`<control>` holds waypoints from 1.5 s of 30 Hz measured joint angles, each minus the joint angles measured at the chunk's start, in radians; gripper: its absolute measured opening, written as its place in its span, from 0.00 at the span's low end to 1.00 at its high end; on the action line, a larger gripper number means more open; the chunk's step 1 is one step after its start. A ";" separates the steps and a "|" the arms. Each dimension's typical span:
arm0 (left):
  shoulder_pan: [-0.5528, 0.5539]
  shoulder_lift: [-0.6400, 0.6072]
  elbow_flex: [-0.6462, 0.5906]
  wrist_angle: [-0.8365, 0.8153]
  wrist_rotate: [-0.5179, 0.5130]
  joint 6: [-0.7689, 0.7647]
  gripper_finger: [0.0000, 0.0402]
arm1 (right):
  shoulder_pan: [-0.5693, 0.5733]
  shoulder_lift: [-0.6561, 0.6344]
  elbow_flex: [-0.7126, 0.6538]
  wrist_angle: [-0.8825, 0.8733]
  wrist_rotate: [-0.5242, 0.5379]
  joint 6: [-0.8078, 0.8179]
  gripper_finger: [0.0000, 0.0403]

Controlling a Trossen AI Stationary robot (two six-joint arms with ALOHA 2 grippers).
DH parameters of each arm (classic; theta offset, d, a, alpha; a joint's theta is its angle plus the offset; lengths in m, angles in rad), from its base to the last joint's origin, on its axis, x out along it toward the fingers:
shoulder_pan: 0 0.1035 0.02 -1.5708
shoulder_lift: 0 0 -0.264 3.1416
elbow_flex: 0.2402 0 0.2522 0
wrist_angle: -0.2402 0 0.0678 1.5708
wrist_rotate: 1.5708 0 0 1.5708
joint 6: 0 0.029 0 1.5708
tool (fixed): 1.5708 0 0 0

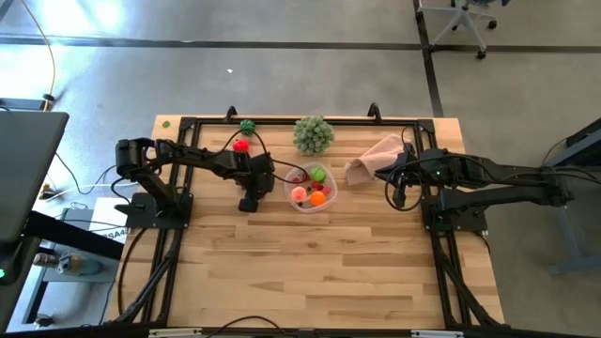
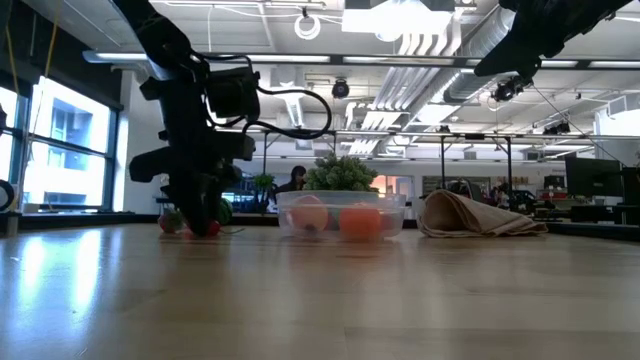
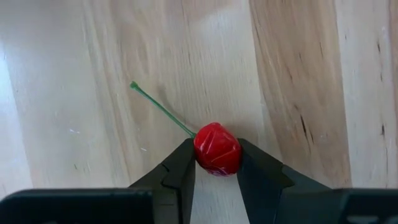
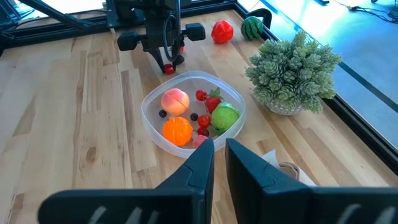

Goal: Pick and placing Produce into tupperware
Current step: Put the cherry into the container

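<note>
Pale wooden planks make up the tabletop [image 1: 310, 263], framed by black rails, with a bright open hall behind it. Down low at the wood, the left claw [image 3: 216, 163] has its two dark fingers [image 3: 180, 171] pressed against either side of a small shiny red toy cherry [image 3: 217, 148], whose thin green stem [image 3: 163, 111] trails away across the boards ahead of the claw. In the right wrist view that same claw [image 4: 168, 64] sits just beside the rim of the small round clear plastic tupperware [image 4: 149, 115], cherry pinched at its tip.

Inside the tub lie a pink-and-yellow toy peach [image 4: 175, 100], a round orange toy fruit [image 4: 178, 130], a bright green toy apple [image 4: 225, 116] and a scatter of little red and dark berries [image 4: 202, 118]. Beyond the left claw, near the table's back rail, rest a red toy pepper [image 4: 222, 31] and a dark green striped toy melon [image 4: 252, 27].

Over to the right claw [image 4: 219, 152]: it hangs above the table off to the right of the tub, fingers nearly together with a narrow gap, gripping nothing. A pale green leafy ball [image 1: 313, 134] stands off to its side, and a crumpled pink cloth [image 1: 374, 158] lies close by it.
</note>
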 joint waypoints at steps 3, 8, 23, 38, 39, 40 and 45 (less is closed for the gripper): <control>-0.001 -0.015 -0.002 0.001 -0.010 -0.021 0.23 | 0.000 0.000 0.000 0.000 0.000 0.000 0.07; 0.000 -0.071 -0.004 0.006 -0.035 -0.040 0.23 | 0.000 0.000 0.000 0.000 0.002 0.000 0.07; 0.000 -0.232 0.056 0.143 -0.075 -0.133 0.23 | 0.000 0.000 0.000 0.000 0.002 0.000 0.07; -0.092 -0.088 0.222 0.197 -0.090 -0.072 0.23 | 0.000 0.000 0.000 0.000 -0.001 0.000 0.07; -0.092 -0.059 0.234 0.199 -0.078 -0.072 0.23 | 0.000 0.000 0.000 0.000 -0.001 0.000 0.07; -0.092 -0.035 0.245 0.200 -0.071 -0.071 0.23 | 0.000 0.000 0.000 0.000 -0.001 0.000 0.07; -0.092 0.053 0.277 0.200 -0.048 -0.072 0.23 | 0.000 0.000 0.000 0.000 -0.001 0.000 0.07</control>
